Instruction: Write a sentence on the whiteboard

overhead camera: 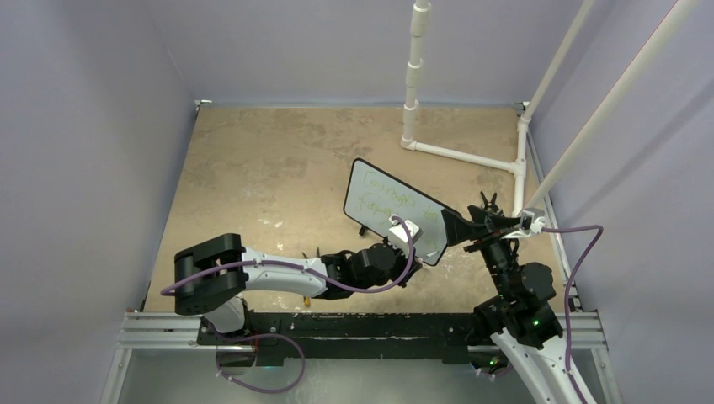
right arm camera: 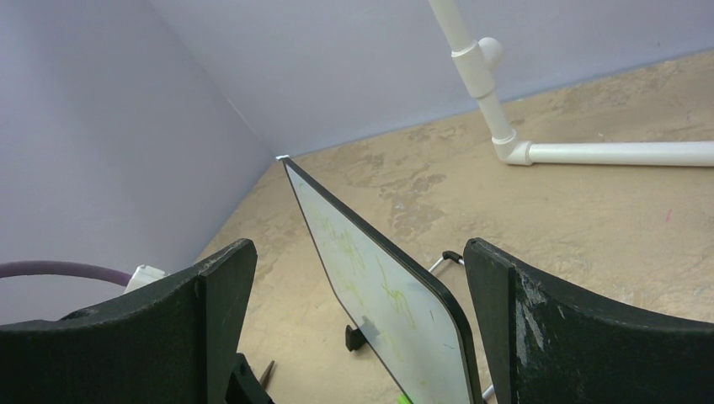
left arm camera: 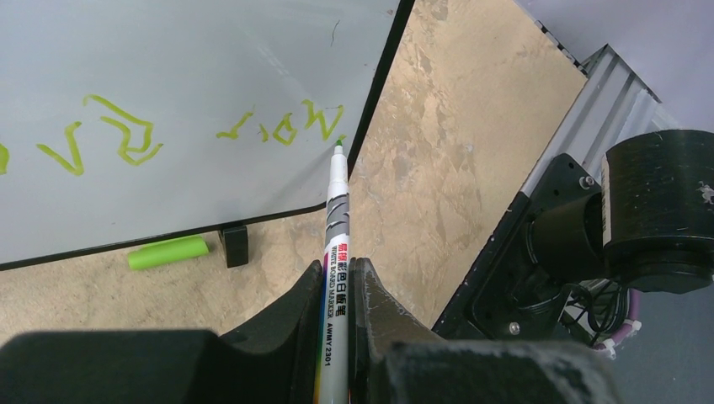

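- Clearly, the whiteboard [overhead camera: 379, 195] stands on the right half of the table [overhead camera: 253, 168], closer to the near edge than to the far one. It rests on its little black feet and its short end is turned to the right arm.
- On its face, the sentence [left arm camera: 126, 139] runs in two rows of thin green letters.
- The left gripper [left arm camera: 338, 303] is closed on a white marker [left arm camera: 337, 210], gripping the middle of the barrel. The green tip is at the end of the lower row, just beside the black frame. I cannot tell if it touches the surface.
- The right gripper [overhead camera: 459, 227] is wide open and holds nothing. In the right wrist view its jaws stand on both sides of the board's near end, without pressing it.
- A green cap [left arm camera: 168, 252] lies on the table just beside one foot of the board.
- In my judgement, the board is light and stiff, so pressure from the pen could easily push it back or make it slide on its small feet.
- The best place to hold it is the frame at the short end. The face is smooth, and fresh ink there would smear.
- The marker barrel looks slippery, so it may turn in the grip.
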Available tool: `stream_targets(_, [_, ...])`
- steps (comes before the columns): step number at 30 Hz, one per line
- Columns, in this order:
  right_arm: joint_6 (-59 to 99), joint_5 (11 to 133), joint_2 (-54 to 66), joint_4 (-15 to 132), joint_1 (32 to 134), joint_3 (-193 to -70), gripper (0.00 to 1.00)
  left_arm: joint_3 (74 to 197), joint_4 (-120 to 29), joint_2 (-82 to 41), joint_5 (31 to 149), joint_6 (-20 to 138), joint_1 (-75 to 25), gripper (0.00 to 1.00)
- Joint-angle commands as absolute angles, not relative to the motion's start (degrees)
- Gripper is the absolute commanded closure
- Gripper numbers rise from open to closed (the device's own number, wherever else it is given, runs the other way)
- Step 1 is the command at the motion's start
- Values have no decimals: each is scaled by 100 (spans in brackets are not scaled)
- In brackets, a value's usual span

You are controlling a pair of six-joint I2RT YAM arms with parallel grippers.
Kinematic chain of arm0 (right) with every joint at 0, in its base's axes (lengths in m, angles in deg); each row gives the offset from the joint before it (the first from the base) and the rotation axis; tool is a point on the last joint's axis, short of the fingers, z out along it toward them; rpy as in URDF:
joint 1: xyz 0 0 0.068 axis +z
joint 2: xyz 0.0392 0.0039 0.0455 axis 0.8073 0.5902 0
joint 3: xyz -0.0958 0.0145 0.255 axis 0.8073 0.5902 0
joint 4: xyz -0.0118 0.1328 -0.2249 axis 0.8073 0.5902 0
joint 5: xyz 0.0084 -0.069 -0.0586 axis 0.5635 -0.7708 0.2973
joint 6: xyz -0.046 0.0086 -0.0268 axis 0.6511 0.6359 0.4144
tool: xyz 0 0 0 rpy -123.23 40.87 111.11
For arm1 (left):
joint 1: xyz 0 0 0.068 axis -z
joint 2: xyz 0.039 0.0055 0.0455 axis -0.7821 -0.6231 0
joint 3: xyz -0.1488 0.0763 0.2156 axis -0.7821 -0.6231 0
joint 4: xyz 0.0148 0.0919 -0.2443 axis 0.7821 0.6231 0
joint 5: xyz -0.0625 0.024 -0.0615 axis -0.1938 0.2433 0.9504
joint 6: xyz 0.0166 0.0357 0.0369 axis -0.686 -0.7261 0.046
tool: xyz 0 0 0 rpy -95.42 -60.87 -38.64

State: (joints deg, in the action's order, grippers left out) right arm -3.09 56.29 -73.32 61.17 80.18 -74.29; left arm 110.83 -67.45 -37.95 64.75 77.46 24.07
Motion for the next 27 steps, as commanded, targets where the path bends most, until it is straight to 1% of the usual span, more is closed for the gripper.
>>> stream_targets(1, [-320, 5583, -7422, 6069, 8045, -7427, 4, 11286, -6772, -3799, 6287, 7816, 2409, 100])
stream_targets(7, [-315, 5583, -7409, 6069, 8045, -7437, 4, 11145, -7068, -3670, 6480, 7687, 2409, 100])
stream_targets(13, [-314, 5575, -7346, 6067, 8046, -7524, 4, 10717, -7683, -3084, 7006, 7555, 2381, 100])
stream_targets(21, [-135, 5706, -7031, 6096, 8046, -8088, 2, 10595, -6865, -2219, 7396, 7545, 1921, 100])
stream_targets(27, [47, 5859, -6400, 6369, 8041, -8855, 1, 10203, -7051, -1552, 7696, 7664, 1331, 100])
